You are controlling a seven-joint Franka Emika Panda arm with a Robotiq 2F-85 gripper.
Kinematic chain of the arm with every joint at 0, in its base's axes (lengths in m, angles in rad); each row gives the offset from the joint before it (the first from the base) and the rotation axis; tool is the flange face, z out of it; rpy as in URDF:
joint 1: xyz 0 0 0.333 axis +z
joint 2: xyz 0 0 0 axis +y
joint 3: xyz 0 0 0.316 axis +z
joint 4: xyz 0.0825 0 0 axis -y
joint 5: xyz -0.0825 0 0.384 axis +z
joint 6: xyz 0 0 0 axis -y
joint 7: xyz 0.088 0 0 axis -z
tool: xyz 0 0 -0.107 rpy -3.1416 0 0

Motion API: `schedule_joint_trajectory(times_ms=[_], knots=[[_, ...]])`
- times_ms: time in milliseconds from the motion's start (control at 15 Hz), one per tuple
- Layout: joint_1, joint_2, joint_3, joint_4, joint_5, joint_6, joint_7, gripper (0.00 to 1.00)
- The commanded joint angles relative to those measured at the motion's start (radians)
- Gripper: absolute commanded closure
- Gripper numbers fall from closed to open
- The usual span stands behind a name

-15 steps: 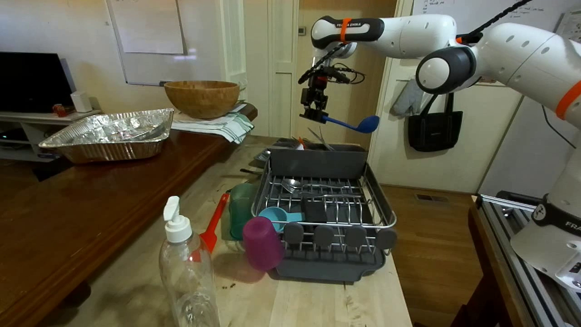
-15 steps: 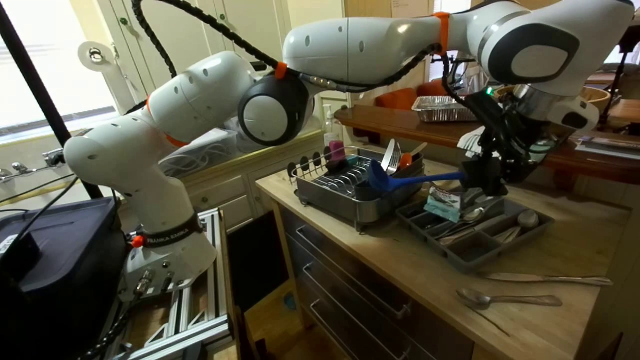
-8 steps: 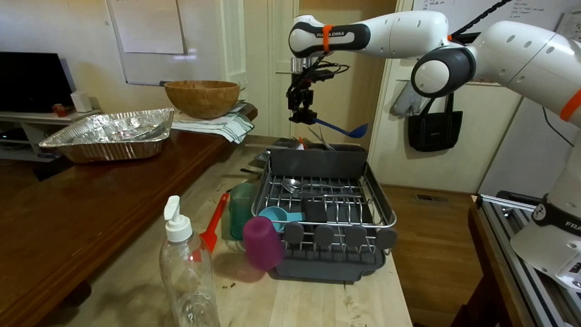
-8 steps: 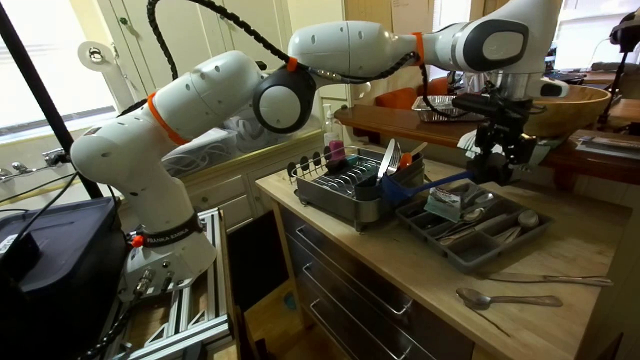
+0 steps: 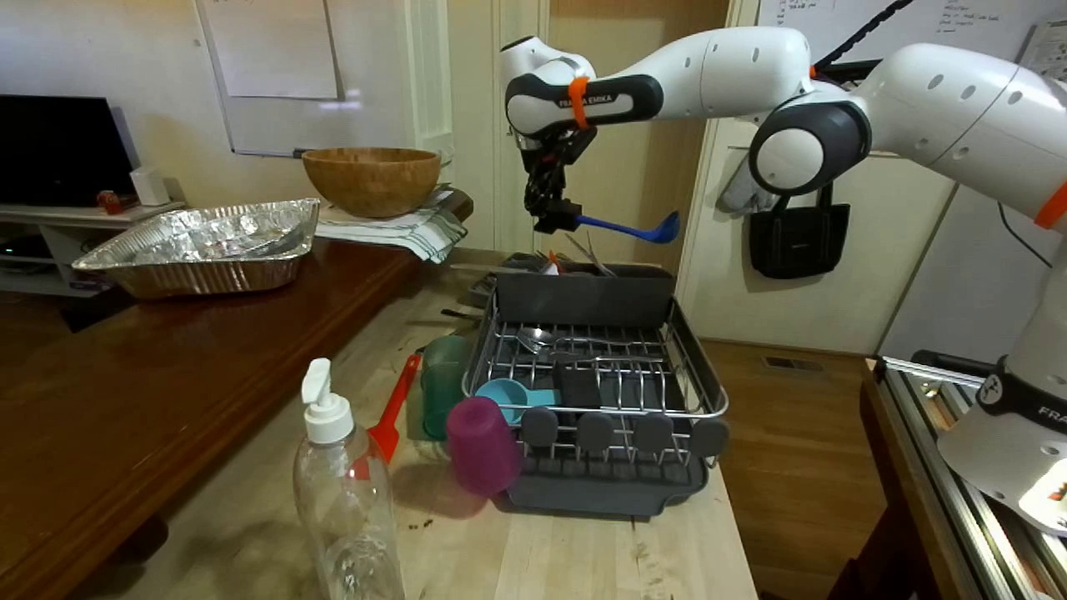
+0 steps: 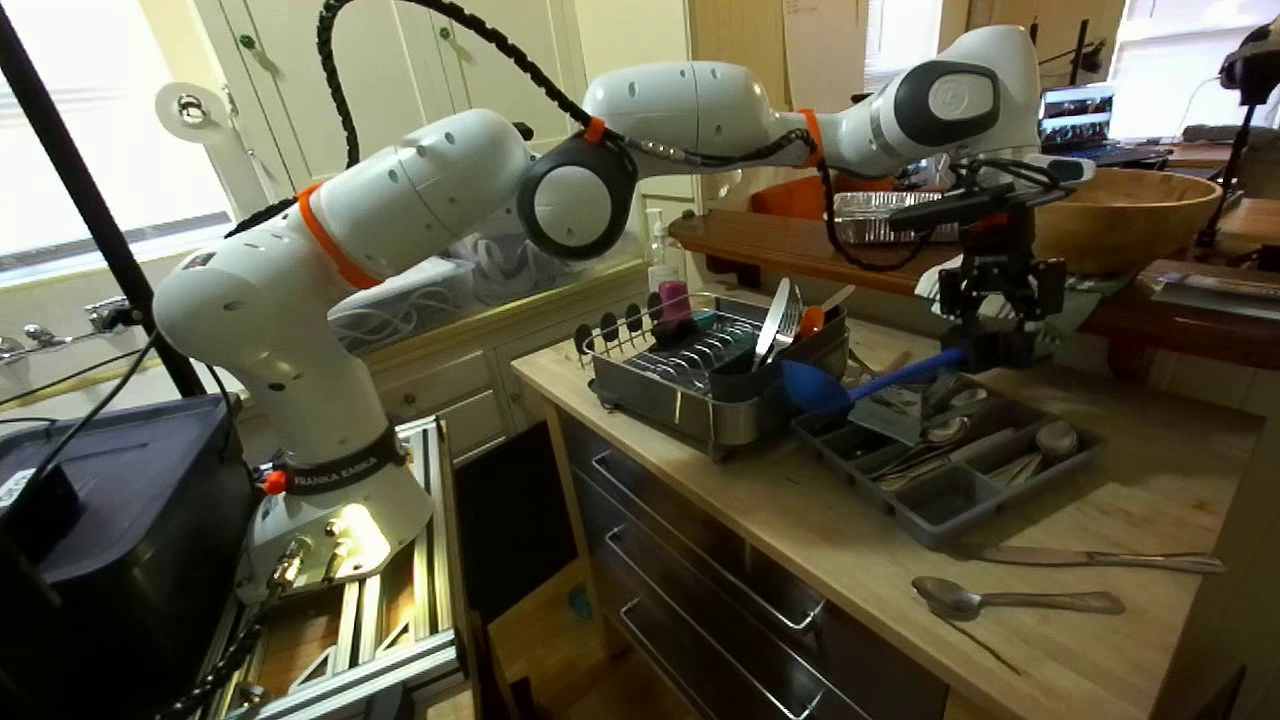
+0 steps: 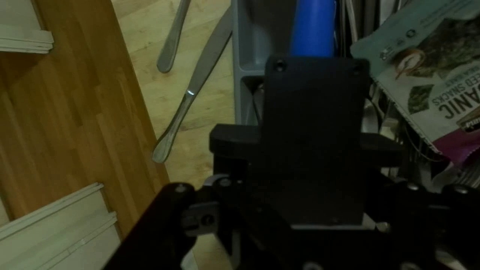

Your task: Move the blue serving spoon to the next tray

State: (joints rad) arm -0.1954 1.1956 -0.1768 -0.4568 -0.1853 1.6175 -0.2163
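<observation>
Wood counter (image 6: 860,540) beneath blue spoon (image 6: 832,391), cabinets (image 6: 395,75) behind

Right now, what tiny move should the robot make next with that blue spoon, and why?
I'd probably lower the blue spoon slowly toward the gray cutlery tray: the fingers grip it, and the wrist view shows it above the tray, not yet set down. Going gently seems wise, since the tray already holds cutlery and a packet.

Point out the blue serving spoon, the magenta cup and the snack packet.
Blue serving spoon (image 6: 815,388): in an exterior view, on its bowl.
Magenta cup (image 5: 483,447): in an exterior view, on its side wall.
Snack packet (image 7: 431,72): in the wrist view, on its printed face.
</observation>
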Motion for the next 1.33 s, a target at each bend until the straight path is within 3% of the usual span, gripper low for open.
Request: schedule_joint_trajectory(times_ms=[0,133,200,400,733,867,1000,1267], knots=[[-0.004,0.015,0.008,0.027,-0.005,-0.014,0.0,0.36],[-0.001,-0.004,0.007,-0.004,-0.006,0.002,0.003,0.36],[0.0,-0.011,0.007,-0.014,-0.006,0.007,0.004,0.61],[0.002,0.051,-0.01,0.032,-0.025,0.137,0.048,0.61],[-0.013,0.131,-0.009,0.034,-0.051,0.438,-0.079,0.61],[-0.014,0.149,-0.005,0.027,-0.047,0.507,-0.118,0.61],[-0.015,0.157,0.005,0.016,-0.039,0.536,-0.165,0.61],[-0.004,0.153,0.017,0.012,-0.034,0.451,-0.226,0.61]])
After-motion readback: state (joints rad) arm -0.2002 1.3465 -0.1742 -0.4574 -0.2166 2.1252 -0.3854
